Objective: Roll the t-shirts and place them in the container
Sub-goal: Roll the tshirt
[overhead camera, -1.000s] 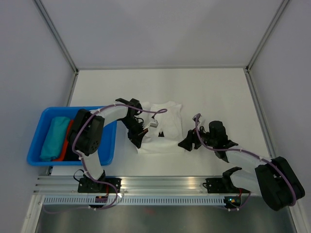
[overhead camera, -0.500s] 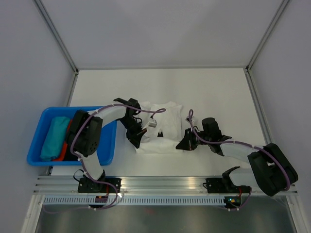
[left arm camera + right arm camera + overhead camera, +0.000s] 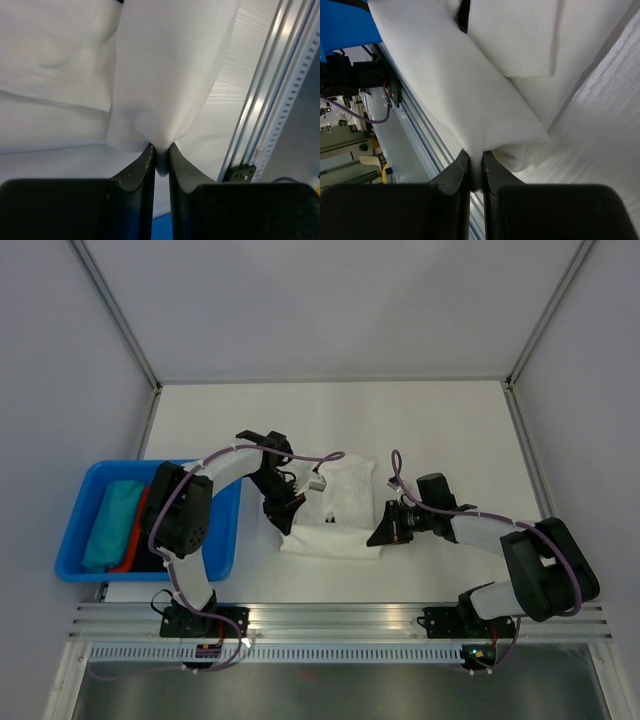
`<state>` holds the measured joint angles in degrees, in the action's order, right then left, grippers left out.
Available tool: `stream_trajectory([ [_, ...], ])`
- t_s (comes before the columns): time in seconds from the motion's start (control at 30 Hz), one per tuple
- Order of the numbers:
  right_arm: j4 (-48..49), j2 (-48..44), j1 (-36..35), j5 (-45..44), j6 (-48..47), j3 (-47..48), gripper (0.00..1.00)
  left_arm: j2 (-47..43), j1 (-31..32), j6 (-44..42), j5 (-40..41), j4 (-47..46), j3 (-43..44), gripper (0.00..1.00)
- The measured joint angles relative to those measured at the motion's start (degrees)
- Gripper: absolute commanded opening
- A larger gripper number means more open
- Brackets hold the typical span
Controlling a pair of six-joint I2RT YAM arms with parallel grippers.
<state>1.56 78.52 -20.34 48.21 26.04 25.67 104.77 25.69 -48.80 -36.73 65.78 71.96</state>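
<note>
A white t-shirt (image 3: 335, 510) lies folded on the white table between the two arms. My left gripper (image 3: 287, 523) pinches its near left corner; in the left wrist view the cloth (image 3: 165, 75) bunches into the shut jaws of the left gripper (image 3: 160, 150). My right gripper (image 3: 385, 528) holds the near right corner, and the right wrist view shows a fold of t-shirt (image 3: 470, 95) clamped at the right gripper (image 3: 476, 159). Both held corners are lifted slightly off the table.
A blue bin (image 3: 90, 490) holding teal and red cloth (image 3: 115, 525) stands at the left, beside the left arm. An aluminium rail (image 3: 330, 620) runs along the near edge. Grey walls enclose the table on three sides.
My right gripper stayed at the shirt's near right corner and shut on it. The left gripper shifted slightly and keeps its hold on the left corner.
</note>
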Motion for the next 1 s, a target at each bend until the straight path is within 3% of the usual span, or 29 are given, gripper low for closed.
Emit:
stream_trajectory([
  [0.3, -6.47, 7.54, 1.18, -0.02, -4.35, 9.01, 0.13, 2.78, -0.76, 0.22, 4.35, -3.04, 2.16, 0.15],
  [0.43, -7.76, 8.90, 2.78, -0.28, -5.05, 9.94, 0.34, 3.72, -0.74, 0.31, 4.70, -3.67, 2.45, 0.21],
  [0.57, -8.66, 8.92, 3.78, -2.12, -5.40, 9.94, 0.45, 4.68, -0.79, 0.31, 5.16, -4.00, 2.95, 0.26],
  [0.6, -8.63, 8.81, 3.89, -2.99, -5.31, 9.94, 0.44, 4.92, -0.79, 0.35, 5.20, -4.00, 3.30, 0.26],
  [0.73, -7.02, 7.74, 3.96, -5.09, -4.02, 9.75, 0.14, 5.73, -0.83, 0.46, 5.44, -4.17, 4.66, 0.31],
  [0.93, -1.40, 7.23, 4.02, -6.58, 0.00, 7.21, 0.00, 6.23, -0.83, 1.68, 6.67, -4.35, 8.55, 0.34],
  [1.0, -0.81, 7.50, 4.02, -6.60, 1.29, 7.13, 0.00, 6.21, -0.83, 1.95, 7.37, -4.70, 9.55, 0.42],
])
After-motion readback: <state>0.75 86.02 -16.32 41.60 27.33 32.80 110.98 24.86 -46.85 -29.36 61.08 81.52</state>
